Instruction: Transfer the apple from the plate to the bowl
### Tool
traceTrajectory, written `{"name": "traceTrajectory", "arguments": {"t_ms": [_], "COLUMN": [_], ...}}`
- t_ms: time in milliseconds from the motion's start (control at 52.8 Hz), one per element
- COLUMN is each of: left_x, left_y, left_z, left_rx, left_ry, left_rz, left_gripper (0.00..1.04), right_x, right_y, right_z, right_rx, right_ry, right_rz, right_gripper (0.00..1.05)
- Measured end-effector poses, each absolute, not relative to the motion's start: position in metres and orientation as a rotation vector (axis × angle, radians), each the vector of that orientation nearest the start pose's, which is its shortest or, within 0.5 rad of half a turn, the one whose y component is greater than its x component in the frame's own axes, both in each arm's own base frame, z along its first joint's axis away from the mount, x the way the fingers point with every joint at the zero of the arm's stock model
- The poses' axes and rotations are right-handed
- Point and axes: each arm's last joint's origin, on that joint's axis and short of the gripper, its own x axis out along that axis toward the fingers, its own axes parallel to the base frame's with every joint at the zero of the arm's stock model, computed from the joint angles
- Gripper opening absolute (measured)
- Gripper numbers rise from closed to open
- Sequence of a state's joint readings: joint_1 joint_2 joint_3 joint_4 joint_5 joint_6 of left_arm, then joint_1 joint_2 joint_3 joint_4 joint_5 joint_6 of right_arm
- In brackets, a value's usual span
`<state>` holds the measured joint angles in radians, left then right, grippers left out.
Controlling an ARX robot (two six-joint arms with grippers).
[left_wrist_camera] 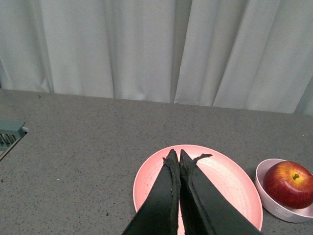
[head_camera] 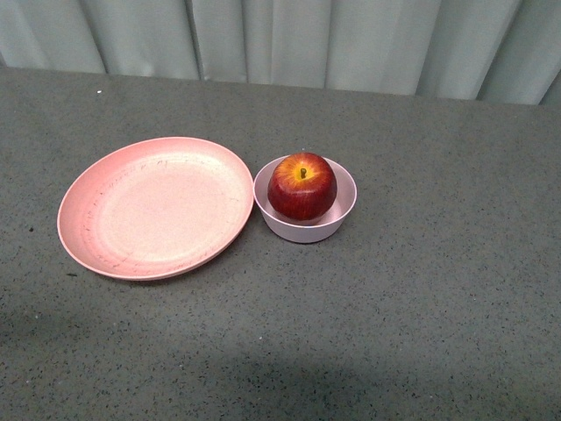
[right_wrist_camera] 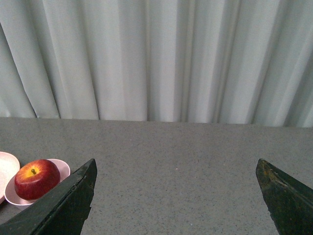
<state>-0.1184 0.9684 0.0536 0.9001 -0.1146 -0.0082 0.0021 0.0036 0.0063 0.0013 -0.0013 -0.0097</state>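
The dark-red apple (head_camera: 302, 185) rests stem up inside the small pale pink bowl (head_camera: 344, 213), which stands just right of the wide salmon-pink plate (head_camera: 155, 207). Nothing lies on the plate. Neither arm shows in the front view. In the left wrist view my left gripper (left_wrist_camera: 176, 155) is shut with nothing between its fingers, held above the plate (left_wrist_camera: 230, 181), with the bowl (left_wrist_camera: 274, 205) and apple (left_wrist_camera: 290, 184) off to one side. In the right wrist view my right gripper (right_wrist_camera: 176, 165) stands wide open over bare table, and the apple (right_wrist_camera: 36, 178) in the bowl (right_wrist_camera: 14, 198) lies beyond one finger.
A grey speckled tabletop (head_camera: 438, 298) stretches around the dishes, backed by a pale pleated curtain (head_camera: 351, 39). A grey-green slatted object (left_wrist_camera: 9, 134) pokes in at the edge of the left wrist view.
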Motion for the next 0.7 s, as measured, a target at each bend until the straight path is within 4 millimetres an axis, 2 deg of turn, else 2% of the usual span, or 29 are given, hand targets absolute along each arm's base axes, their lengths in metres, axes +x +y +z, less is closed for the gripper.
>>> {"name": "traceTrajectory", "arguments": {"t_ms": [151,284,700], "left_x": [0.154,0.145,0.125], "left_y": [-0.012,0.0,0.0], "left_z": [0.163,0.165,0.172], "left_rx": [-0.007,-0.007,-0.007], "left_ry": [0.012,0.007,-0.018], "left_rz": [-0.004,0.006,-0.002], "left_gripper": [0.04,0.04,0.04], "right_x": [0.098,0.098,0.098], "right_y": [0.0,0.0,0.0], "right_z": [0.166,0.166,0.165], "right_rx": [-0.01,-0.01,-0.01], "right_ry": [-0.004,-0.004,-0.004], "right_rz": [0.003,0.003,0.003], "right_gripper": [0.95,0.95,0.95]}}
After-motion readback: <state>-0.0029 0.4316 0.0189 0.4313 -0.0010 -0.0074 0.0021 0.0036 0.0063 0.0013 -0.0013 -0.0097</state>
